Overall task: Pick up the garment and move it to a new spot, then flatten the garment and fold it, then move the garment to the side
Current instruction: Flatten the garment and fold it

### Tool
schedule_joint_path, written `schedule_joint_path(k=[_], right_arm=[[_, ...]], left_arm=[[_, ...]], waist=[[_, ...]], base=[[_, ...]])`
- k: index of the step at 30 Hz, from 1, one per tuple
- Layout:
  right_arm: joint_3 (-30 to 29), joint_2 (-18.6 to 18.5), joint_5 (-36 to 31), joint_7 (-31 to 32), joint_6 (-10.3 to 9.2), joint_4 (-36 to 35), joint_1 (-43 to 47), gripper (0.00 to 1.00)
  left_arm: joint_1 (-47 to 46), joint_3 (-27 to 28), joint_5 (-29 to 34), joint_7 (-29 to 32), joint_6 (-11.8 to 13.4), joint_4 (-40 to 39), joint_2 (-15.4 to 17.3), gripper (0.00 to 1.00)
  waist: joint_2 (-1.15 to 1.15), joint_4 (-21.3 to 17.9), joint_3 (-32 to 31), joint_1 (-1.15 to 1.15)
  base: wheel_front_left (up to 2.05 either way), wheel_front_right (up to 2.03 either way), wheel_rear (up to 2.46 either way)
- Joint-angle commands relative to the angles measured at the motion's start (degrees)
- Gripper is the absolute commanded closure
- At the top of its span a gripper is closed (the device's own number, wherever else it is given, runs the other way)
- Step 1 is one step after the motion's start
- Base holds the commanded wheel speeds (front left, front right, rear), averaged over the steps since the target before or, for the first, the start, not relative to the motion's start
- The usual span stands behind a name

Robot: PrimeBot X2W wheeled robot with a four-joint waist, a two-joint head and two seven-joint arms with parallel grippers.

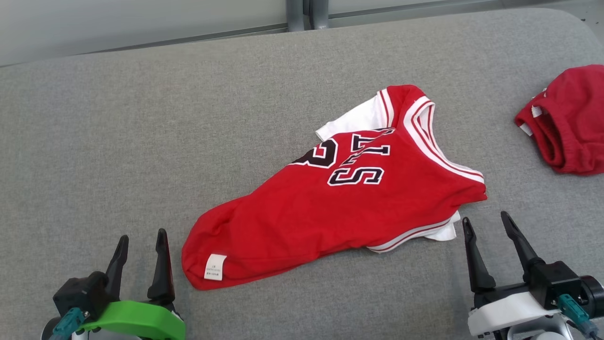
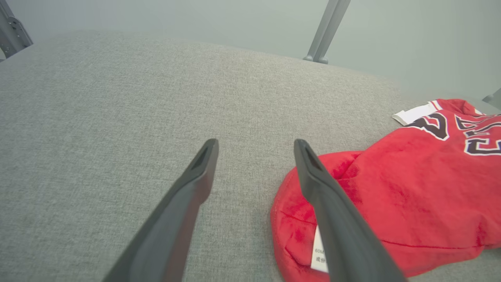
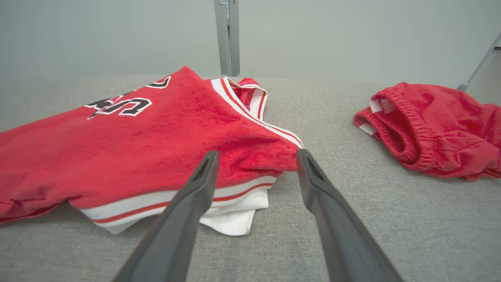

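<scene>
A red jersey (image 1: 330, 208) with black-and-white lettering and white-trimmed armholes lies crumpled on the grey padded surface (image 1: 141, 141), running diagonally from lower left to upper right. Its hem with a white label (image 1: 215, 267) points toward my left gripper (image 1: 141, 238), which stands open just left of that hem, apart from the cloth. In the left wrist view the jersey (image 2: 411, 196) lies to the right of the open left gripper (image 2: 255, 145). My right gripper (image 1: 486, 222) is open beside the jersey's lower right corner; the right wrist view shows the jersey (image 3: 137, 145) just beyond the open right gripper (image 3: 256, 154).
A second red garment, shorts with an elastic waistband (image 1: 566, 123), lies bunched at the right edge of the surface; the same shorts (image 3: 430, 125) appear in the right wrist view. Grey metal posts (image 1: 306, 14) stand behind the surface's far edge. Bare grey padding spreads to the left.
</scene>
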Motion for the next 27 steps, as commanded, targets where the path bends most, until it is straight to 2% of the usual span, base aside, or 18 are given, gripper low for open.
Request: schedule_joint_path(k=[1, 8, 17, 27], right_arm=[[-0.52, -0.17, -0.57, -0.01, 0.0, -0.32, 0.76, 0.0], [-4.65, -0.16, -0.66, -0.02, 0.0, -0.86, 2.23, 0.0], [-8.03, -0.17, -1.92, -0.02, 0.0, 0.72, 2.8, 0.0], [-8.71, -0.17, -2.98, -0.01, 0.0, 2.42, 2.52, 0.0]], left_arm=[[0.84, 0.59, 0.62, -0.29, -0.22, 0.16, -0.16, 0.0], [5.27, 4.77, 6.14, -0.6, -3.29, 1.39, -3.54, 0.0], [10.41, 8.7, 11.72, -0.59, -8.61, 5.88, -6.82, 0.0], [11.43, 12.71, 16.65, -0.6, -12.38, 9.74, -10.22, 0.0]], waist=[[0.51, -0.37, -0.99, 0.0], [0.51, 0.03, -5.26, 0.0], [0.51, 1.7, -9.49, 0.0], [0.51, 3.91, -11.55, 0.0]], base=[[0.0, 0.0, 0.0], [0.0, 0.0, 0.0], [0.0, 0.0, 0.0], [0.0, 0.0, 0.0]])
